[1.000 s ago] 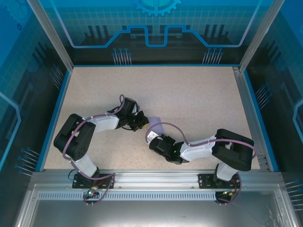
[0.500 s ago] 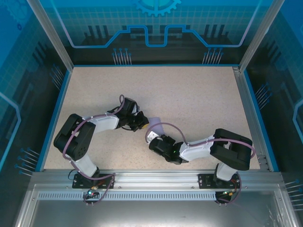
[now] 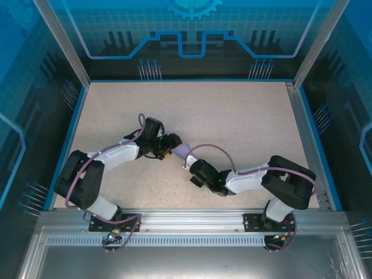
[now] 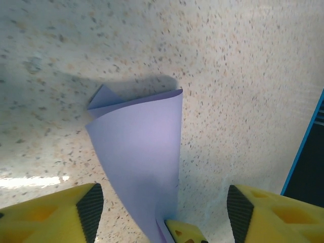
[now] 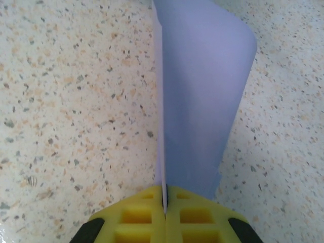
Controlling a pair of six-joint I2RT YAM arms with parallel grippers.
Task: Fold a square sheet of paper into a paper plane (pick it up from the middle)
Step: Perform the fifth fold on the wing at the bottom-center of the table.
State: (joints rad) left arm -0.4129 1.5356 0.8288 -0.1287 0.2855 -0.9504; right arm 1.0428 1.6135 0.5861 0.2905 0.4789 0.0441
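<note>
- Speckled beige table [image 3: 244, 116] fills an enclosure with blue walls [image 3: 192, 35] and a metal frame [image 3: 186, 218] along the near edge.
- Both arms reach inward and meet near the middle of the table, slightly left of centre.
- The square sheet of paper [image 3: 181, 152] sits between the two grippers there, showing as a small lavender patch from above.
- The right gripper [image 5: 164, 195] has its yellow fingers [image 5: 136, 215] pressed flat together, with the lower end of the sheet [image 5: 202, 91] pinched between them.
- From that pinch the paper runs away from the wrist camera, straight along its left edge and bowed over in a soft curl on the right, not creased flat.
- The left gripper [image 4: 164, 205] has its jaws spread wide, one yellow finger on each side of the sheet [image 4: 142, 162] and neither touching it.
- In the left wrist view the sheet is doubled over loosely, a corner peeking out at the upper left and a shadow on the table behind it.
- Whether its far edge touches the table cannot be told.
</note>
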